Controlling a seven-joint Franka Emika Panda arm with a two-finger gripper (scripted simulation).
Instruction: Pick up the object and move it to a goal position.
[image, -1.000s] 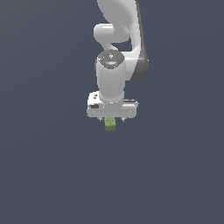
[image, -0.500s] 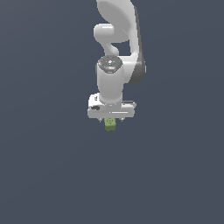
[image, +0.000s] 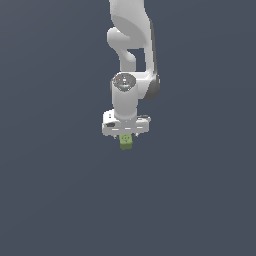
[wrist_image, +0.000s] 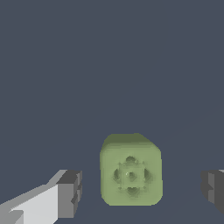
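The object (wrist_image: 131, 171) is a small olive-green cube with rounded edges and a dotted circular mark on the face turned to the wrist camera. It sits between my two fingers, with a clear gap on each side. One dark-padded fingertip (wrist_image: 69, 192) shows on one side, and the other fingertip (wrist_image: 213, 188) at the picture's edge. The gripper (wrist_image: 140, 191) is open and touches nothing. In the exterior view the white hand points straight down, and the gripper (image: 125, 138) hangs right over the object (image: 125, 143), which peeks out beneath it.
A plain dark grey-blue surface (image: 60, 200) fills everything around the cube. The white arm (image: 131, 35) rises straight up out of the top of the exterior view. No other objects show.
The arm has come down a little, bringing the hand lower over the cube. The cube has stayed where it was.
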